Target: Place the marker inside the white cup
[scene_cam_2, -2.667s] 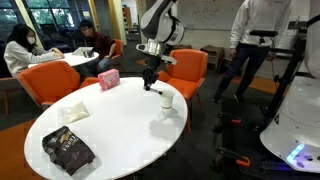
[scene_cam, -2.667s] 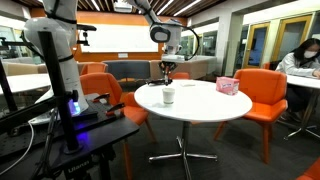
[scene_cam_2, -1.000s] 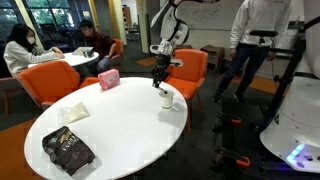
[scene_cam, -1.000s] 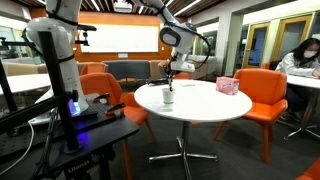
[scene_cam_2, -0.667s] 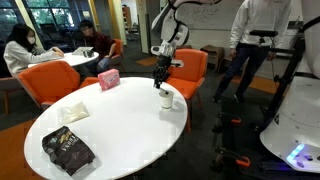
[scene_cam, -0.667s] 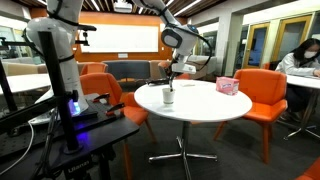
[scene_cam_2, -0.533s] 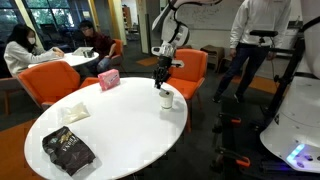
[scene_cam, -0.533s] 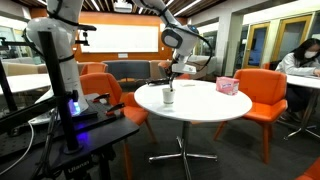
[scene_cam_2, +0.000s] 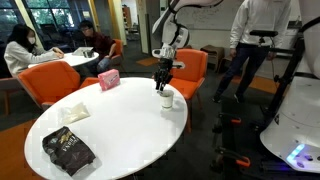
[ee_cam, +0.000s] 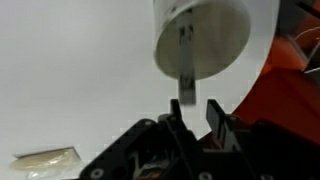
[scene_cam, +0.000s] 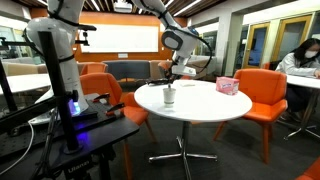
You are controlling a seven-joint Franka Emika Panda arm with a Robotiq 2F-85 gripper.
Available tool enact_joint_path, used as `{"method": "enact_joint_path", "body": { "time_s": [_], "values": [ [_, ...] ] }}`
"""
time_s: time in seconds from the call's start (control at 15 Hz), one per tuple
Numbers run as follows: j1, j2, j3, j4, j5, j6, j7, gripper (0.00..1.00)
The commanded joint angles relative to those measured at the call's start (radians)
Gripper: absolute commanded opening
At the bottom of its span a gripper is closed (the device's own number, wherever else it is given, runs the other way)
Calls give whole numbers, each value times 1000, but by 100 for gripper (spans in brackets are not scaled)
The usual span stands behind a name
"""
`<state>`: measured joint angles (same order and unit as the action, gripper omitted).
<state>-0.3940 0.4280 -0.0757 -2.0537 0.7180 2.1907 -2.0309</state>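
- Office lounge sort of place: orange chairs [scene_cam_2: 55, 80] round a round white table [scene_cam_2: 110, 130], people [scene_cam_2: 20, 45] at desks further back.
- Close to the tabletop's edge on the arm's side, the white cup [scene_cam_2: 167, 99]. Over by the far edge a pink box [scene_cam_2: 108, 79], and by the front edge a dark snack bag [scene_cam_2: 68, 150], both well apart from the cup.
- Right over the cup, the gripper [scene_cam_2: 164, 82], pointing down at a slant.
- From the wrist view: the marker [ee_cam: 186, 65] as a thin dark stick, running from between the fingers [ee_cam: 178, 125] down into the cup's mouth. Lower end past the rim by the look of it.
- Jaws a little apart, with a gap looking wider than the marker. So no longer pinching it, already let go.
- Step in hand, at a guess: the drop itself. Best done by keeping the marker upright and centred over the opening and opening up only with the tip well inside. Then lifting straight up without clipping the rim, since a light cup that near the edge looks easy to knock over.
- Versus 2.7 s ago: gripper back then off to one side of the cup, now directly above it. Hardly any shift over the last second. Cup, box and bag in the same spots.
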Motion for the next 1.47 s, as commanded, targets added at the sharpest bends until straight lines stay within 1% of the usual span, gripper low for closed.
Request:
{"method": "enact_joint_path", "body": {
  "time_s": [0.0,0.13,0.27,0.33,0.53,0.8,1.07,1.4],
  "values": [
    [21,-14,-7,-4,-23,-3,77,67],
    [39,-30,-9,-15,-29,9,147,83],
    [77,-54,-20,-34,-55,55,287,98],
    [94,-72,-22,-46,-78,83,355,100],
    [147,-125,-17,-77,-170,172,586,100],
    [225,-192,-14,-109,-355,228,960,100],
    [274,-242,-8,-114,-519,224,1333,100],
    [285,-234,-19,-63,-690,170,1721,100]
  ]
}}
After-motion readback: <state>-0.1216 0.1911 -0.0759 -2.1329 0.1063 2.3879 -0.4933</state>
